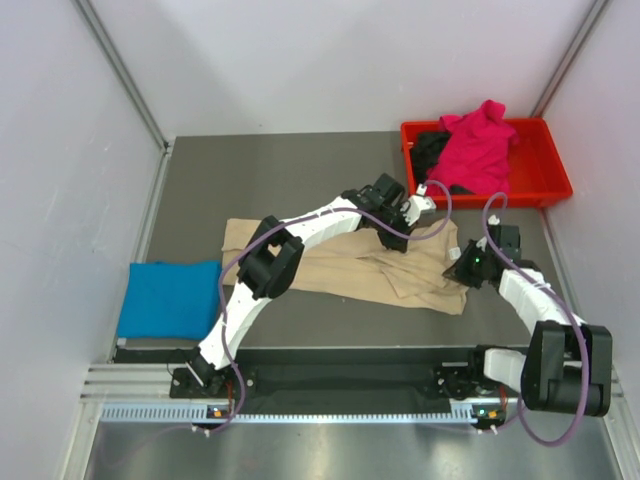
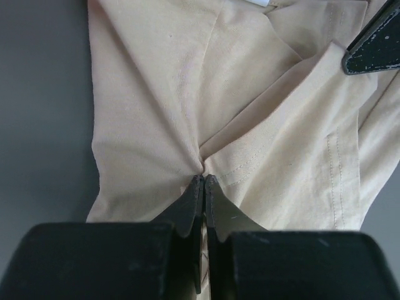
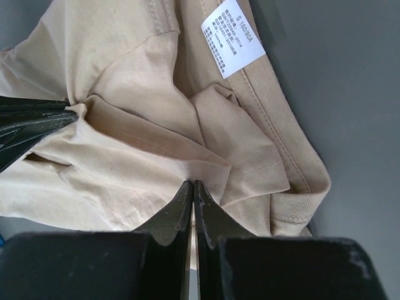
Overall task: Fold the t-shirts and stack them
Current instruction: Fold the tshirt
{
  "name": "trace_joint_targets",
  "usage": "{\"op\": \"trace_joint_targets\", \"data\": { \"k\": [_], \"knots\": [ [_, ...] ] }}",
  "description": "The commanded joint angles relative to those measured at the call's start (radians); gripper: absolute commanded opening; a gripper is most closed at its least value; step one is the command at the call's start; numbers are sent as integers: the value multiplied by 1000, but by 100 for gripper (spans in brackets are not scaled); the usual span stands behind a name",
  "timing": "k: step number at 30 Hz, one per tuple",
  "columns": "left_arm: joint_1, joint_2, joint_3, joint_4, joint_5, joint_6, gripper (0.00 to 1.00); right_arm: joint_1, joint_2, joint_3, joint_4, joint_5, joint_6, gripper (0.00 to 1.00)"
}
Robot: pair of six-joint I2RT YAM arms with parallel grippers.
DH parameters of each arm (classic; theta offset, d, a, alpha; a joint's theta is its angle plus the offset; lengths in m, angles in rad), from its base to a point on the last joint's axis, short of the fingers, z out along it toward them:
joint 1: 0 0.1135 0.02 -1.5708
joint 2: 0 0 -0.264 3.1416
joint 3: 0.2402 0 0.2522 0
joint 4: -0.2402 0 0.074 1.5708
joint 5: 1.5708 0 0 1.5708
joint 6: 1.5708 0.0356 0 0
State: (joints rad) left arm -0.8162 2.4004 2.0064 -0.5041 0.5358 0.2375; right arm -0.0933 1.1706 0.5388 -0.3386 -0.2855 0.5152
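A beige t-shirt (image 1: 340,265) lies crumpled across the middle of the table. My left gripper (image 1: 430,214) reaches over to its right end and is shut, pinching a fold of the beige cloth (image 2: 204,177). My right gripper (image 1: 458,268) is shut on another fold of the same shirt (image 3: 192,183), close to the collar and its white size label (image 3: 230,39). Each wrist view shows the other gripper's dark fingers at its edge. A folded blue t-shirt (image 1: 170,298) lies flat at the left. The magenta t-shirt (image 1: 478,148) and black t-shirt (image 1: 430,150) are heaped in the red tray.
The red plastic tray (image 1: 545,175) stands at the back right, just beyond the left gripper. White walls close in on the left, back and right. A metal rail (image 1: 330,385) with the arm bases runs along the near edge.
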Motion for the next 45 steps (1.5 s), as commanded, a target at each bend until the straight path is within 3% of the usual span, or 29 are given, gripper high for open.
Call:
{"op": "trace_joint_targets", "data": {
  "k": [1, 5, 9, 13, 18, 20, 23, 35, 45],
  "knots": [
    [-9, -81, 28, -42, 41, -1, 2, 20, -31, 35, -11, 11, -20, 0],
    [-9, -89, 26, -57, 52, -1, 7, 27, -52, 47, -28, 17, -33, 0],
    [-8, -81, 37, -48, 29, 0, 34, 33, -39, 43, -25, 16, -38, 0],
    [-6, -46, 49, 5, -54, -12, 36, 44, -16, 24, 6, -1, -26, 0],
    [-6, -15, 90, 12, -33, -46, 26, 50, -19, 13, 6, 0, -34, 0],
    [-5, -17, 94, -8, 18, -55, 11, 50, -23, 6, 6, 5, -37, 0],
    [-5, -33, 86, -28, 39, -58, 0, 49, -28, 1, 6, 11, -38, 0],
    [-6, -106, 23, -99, 43, -20, 0, 53, -78, 49, -48, 14, -76, 0],
    [-5, -303, -208, -116, 72, 0, 0, 114, -181, 75, -249, 6, -115, 0]
  ]
}}
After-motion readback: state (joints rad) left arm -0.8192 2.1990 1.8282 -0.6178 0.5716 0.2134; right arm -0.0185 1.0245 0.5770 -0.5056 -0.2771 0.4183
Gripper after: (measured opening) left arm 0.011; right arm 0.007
